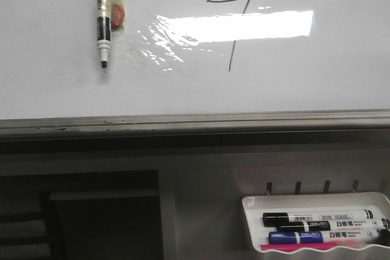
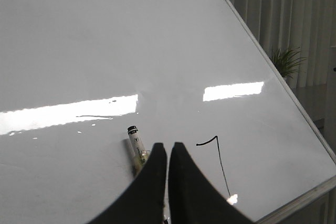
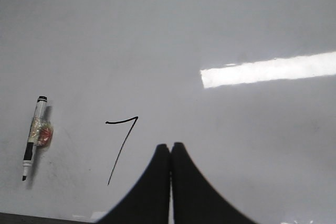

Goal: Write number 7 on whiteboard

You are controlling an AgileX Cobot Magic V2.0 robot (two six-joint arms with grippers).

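Glossy white fills most of the front view: the whiteboard point(image 1: 55, 89) stands over a grey metal frame rail point(image 1: 195, 121), with a bright strip of glare point(image 1: 241, 27) across its middle. At the left, a black-and-white marker point(image 1: 103, 25) sits against the board, tip down and uncapped, with clear tape and an orange patch around its barrel. To its right, well apart from it, the number 7 point(image 1: 234, 28) is drawn in thin black line, its wavy top bar just above the glare and its slanted stem running down through it. Below the rail, at the lower right, a white plastic tray point(image 1: 317, 202) holds a black-capped marker point(image 1: 323, 217), a blue marker point(image 1: 295, 236) and a pink strip.

In the left wrist view the left pincer point(image 2: 167, 150) is closed with nothing between its dark fingers, between the marker point(image 2: 136, 148) and the figure point(image 2: 218, 161). In the right wrist view the right pincer point(image 3: 170, 150) is likewise closed and empty, near the stem of the 7 point(image 3: 122, 148).
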